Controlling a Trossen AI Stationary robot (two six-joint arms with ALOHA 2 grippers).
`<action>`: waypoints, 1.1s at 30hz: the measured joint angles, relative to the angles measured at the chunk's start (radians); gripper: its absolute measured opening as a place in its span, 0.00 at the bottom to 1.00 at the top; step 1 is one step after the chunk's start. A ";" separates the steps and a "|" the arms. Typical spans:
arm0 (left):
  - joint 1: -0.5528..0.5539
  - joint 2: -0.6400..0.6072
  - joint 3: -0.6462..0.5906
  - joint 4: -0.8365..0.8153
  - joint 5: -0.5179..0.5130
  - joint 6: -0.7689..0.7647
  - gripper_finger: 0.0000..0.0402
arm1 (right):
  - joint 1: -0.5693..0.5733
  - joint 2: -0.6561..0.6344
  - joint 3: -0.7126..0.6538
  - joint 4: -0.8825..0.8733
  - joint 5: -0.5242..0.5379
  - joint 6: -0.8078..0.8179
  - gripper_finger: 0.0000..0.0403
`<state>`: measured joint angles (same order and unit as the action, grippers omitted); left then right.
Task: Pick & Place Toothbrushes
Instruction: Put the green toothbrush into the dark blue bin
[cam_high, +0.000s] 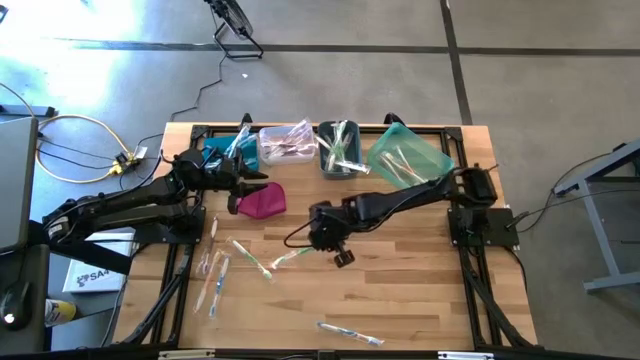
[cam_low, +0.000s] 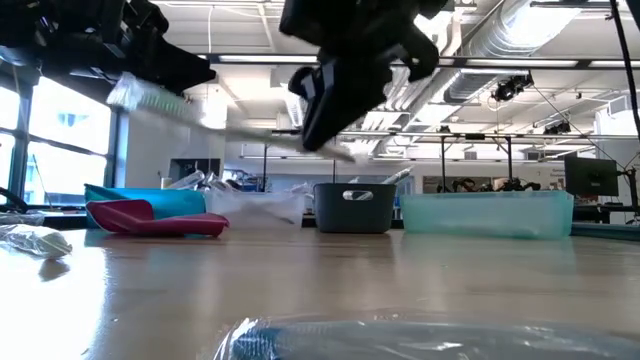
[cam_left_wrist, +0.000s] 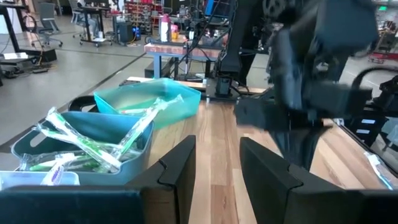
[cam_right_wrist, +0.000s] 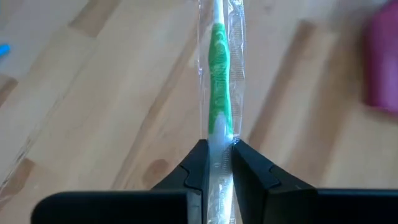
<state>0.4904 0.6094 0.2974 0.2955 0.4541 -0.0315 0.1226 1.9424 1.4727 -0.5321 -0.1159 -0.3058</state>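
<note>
Green-and-white toothbrush (cam_right_wrist: 218, 93) in clear wrapper; magenta pouch (cam_high: 262, 200); teal bin (cam_high: 408, 155); grey bin (cam_high: 338, 150); pale wooden table (cam_high: 400, 290).

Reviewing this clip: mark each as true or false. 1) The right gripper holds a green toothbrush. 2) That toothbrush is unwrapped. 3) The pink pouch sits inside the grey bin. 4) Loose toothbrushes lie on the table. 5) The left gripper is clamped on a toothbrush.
1) True: the right gripper is shut on a green toothbrush.
2) False: it is in a clear wrapper.
3) False: the pink pouch lies on the table, beside the left gripper, not in the grey bin.
4) True: several loose toothbrushes lie on the wood.
5) False: its fingers stand apart with nothing between them.
</note>
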 joint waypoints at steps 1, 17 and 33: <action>0.000 0.000 0.000 0.000 0.000 0.000 0.30 | 0.000 -0.016 0.000 -0.002 0.024 0.006 0.10; 0.000 0.000 0.000 0.000 -0.003 0.000 0.30 | -0.052 -0.320 0.002 -0.094 0.343 0.342 0.11; 0.000 0.000 0.000 0.000 -0.003 0.000 0.30 | -0.203 -0.349 0.002 -0.091 0.534 0.468 0.10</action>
<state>0.4908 0.6090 0.2974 0.2958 0.4511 -0.0313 -0.0800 1.5932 1.4742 -0.6226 0.4181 0.1625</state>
